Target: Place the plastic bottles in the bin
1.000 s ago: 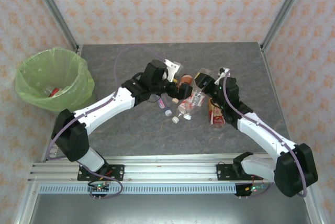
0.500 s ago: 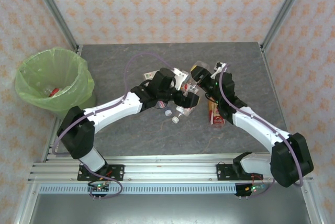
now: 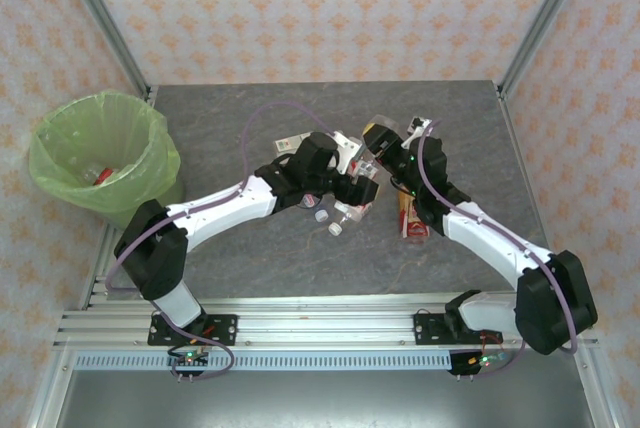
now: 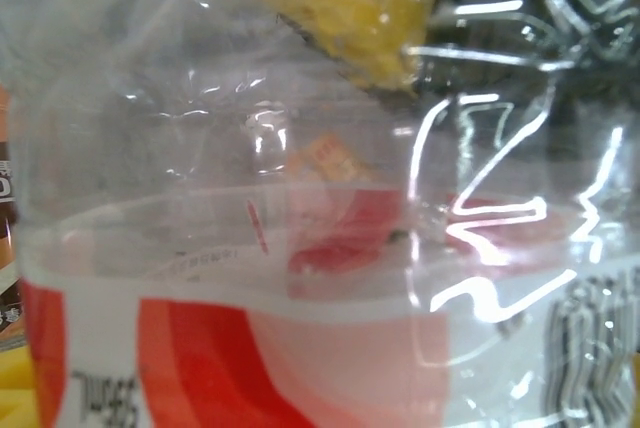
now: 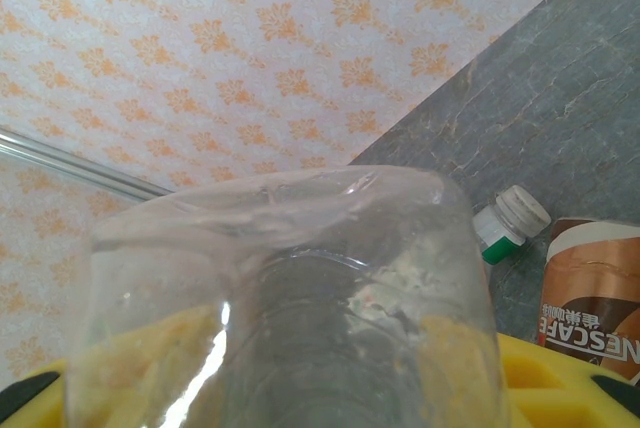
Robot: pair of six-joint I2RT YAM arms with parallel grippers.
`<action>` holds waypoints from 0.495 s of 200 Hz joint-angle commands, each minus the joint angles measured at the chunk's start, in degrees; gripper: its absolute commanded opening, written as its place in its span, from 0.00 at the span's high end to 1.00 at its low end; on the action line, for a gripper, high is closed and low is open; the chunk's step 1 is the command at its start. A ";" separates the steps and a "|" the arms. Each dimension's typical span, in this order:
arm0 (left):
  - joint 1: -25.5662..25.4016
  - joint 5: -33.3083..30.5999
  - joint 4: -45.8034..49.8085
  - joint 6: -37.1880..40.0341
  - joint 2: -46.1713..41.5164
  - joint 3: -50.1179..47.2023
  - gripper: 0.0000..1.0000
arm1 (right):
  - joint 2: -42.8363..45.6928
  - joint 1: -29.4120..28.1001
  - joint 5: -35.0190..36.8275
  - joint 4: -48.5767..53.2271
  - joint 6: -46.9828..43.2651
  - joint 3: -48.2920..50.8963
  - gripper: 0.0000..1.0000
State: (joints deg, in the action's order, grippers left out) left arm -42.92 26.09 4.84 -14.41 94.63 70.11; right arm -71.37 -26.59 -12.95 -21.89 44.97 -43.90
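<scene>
My right gripper is shut on a clear plastic bottle, held between its yellow pads above the middle of the table. My left gripper sits right against it. A clear bottle with a red label stands so close in the left wrist view that the fingers are hidden. More bottles lie under the two grippers. An orange-brown labelled bottle lies to the right. The lime-green lined bin stands at far left with a bottle inside.
A bottle with a white cap and green label lies beside the Nescafe bottle on the grey table. Patterned walls and metal frame posts close in the table. The two arms nearly touch at centre.
My left gripper has moved right and down, up against the bottle in the right gripper. The right gripper has shifted slightly left and lifted its bottle. Little moved in the last half second.
</scene>
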 commanded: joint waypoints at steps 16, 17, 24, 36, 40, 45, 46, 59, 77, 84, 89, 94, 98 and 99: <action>-0.41 -1.42 0.08 1.86 0.64 2.25 0.24 | -0.34 -0.36 -0.90 -0.69 -0.82 -2.46 0.51; -0.41 -1.45 0.08 1.85 0.69 2.24 0.24 | -0.34 -0.33 -0.92 -0.70 -0.83 -2.48 0.51; -0.39 -1.69 0.09 1.77 0.77 2.45 0.26 | -0.34 -0.31 -1.00 -0.59 -0.85 -2.44 0.50; -0.41 -2.04 -0.06 1.34 0.85 2.58 0.30 | -0.29 -0.31 -0.94 -0.52 -0.84 -2.33 0.49; -0.41 -2.12 -0.11 1.28 0.93 2.58 0.31 | -0.26 -0.31 -0.87 -0.52 -0.85 -2.27 0.49; -0.41 -2.23 -0.18 1.20 0.91 2.59 0.33 | -0.10 -0.36 -0.65 -0.47 -0.78 -2.20 0.49; -0.41 -2.29 -0.23 1.13 0.95 2.58 0.33 | -0.09 -0.33 -0.62 -0.49 -0.77 -2.18 0.48; -0.41 -2.81 -0.50 0.80 0.98 2.63 0.35 | 0.23 -0.33 -0.10 -0.42 -1.09 -1.83 0.47; -0.41 -3.69 -0.64 0.27 0.85 2.47 0.38 | 0.94 -0.31 0.99 0.62 -1.92 -1.80 0.42; -0.41 -3.75 -0.65 0.21 0.85 2.45 0.38 | 1.37 -0.31 1.54 1.23 -2.26 -1.76 0.37; -0.41 -3.82 -0.47 0.18 0.93 2.53 0.38 | 1.76 -0.31 2.18 1.70 -2.55 -1.77 0.33; -0.37 -3.91 -0.30 0.12 1.01 2.65 0.38 | 2.20 -0.31 2.75 2.24 -2.79 -1.76 0.30; -0.41 -3.99 -0.20 -0.02 1.12 2.71 0.38 | 2.56 -0.36 3.29 2.56 -2.91 -1.67 0.28; -0.41 -4.05 -0.15 -0.01 1.10 2.69 0.38 | 2.64 -0.33 3.42 2.65 -2.98 -1.65 0.27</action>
State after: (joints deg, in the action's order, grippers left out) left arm -43.05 24.75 4.84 -14.06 95.00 71.09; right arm -71.53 -26.35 -11.42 -20.88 44.23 -44.18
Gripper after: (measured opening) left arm 0.628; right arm 0.679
